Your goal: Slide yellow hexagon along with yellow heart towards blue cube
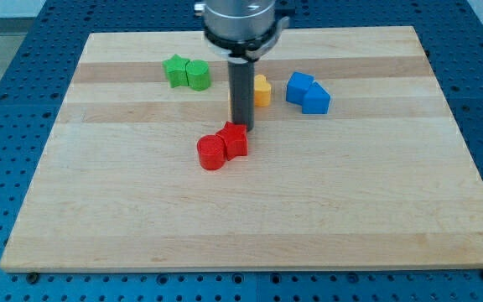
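Red blocks [222, 146] nearest | yellow blocks [261, 91] half-hidden behind rod | tip [242, 127]

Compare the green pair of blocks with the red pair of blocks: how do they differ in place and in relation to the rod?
The green pair lies near the view's top, left of the rod; the red pair lies nearer the board's middle. My tip stands right at the red pair's upper edge; whether it touches is unclear. It is well apart from the green pair. Both are two blocks pressed together on the wooden board.
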`<state>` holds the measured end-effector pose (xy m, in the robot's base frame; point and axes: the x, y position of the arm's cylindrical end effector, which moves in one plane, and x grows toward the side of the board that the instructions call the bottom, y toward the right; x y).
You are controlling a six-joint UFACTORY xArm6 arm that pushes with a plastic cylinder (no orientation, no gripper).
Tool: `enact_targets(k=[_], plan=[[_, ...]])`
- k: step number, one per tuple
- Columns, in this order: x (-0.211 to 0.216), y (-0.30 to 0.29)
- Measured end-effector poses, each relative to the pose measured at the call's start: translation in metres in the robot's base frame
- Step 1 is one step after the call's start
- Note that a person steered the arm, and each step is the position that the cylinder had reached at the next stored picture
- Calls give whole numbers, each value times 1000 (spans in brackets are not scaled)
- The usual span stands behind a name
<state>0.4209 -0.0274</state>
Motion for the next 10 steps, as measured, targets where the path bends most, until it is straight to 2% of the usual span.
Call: enact_targets(k=[2,4,8,10], plan=[[-3,-28],[-32,-28],[-32,-12],[-45,-11]])
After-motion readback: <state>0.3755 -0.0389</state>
